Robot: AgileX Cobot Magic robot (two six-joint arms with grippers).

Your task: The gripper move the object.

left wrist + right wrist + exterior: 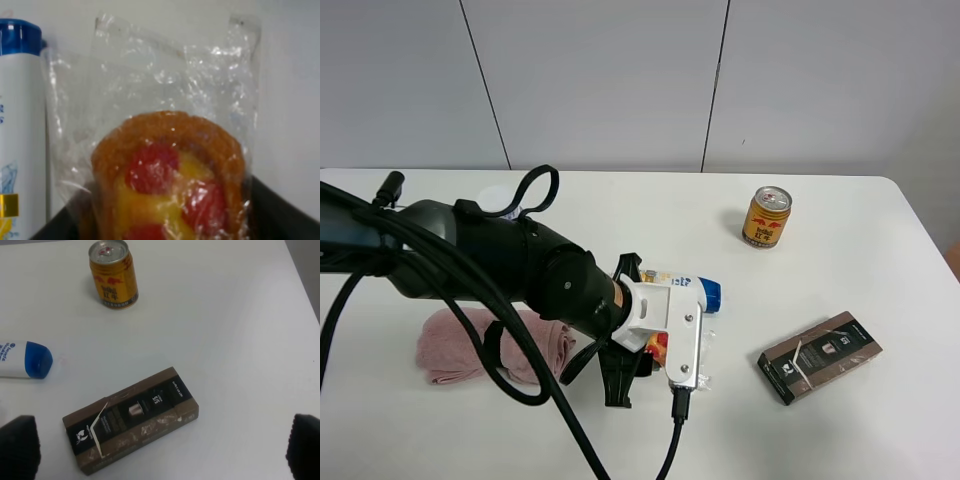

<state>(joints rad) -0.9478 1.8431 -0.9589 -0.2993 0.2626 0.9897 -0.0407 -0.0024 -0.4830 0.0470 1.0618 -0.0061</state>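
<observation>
The object, a round orange-brown pastry with red spots in a clear plastic wrapper, fills the left wrist view. The black fingers of my left gripper press against its two sides. In the exterior high view the left gripper, with its white body, is low over the table's middle. Only a bit of the pastry and its wrapper show beneath it. My right gripper is open and empty above the table, and is out of the exterior high view.
A white bottle with a blue cap lies right beside the pastry. A gold can stands at the back right. A brown box lies at the right. A pink towel lies at the left.
</observation>
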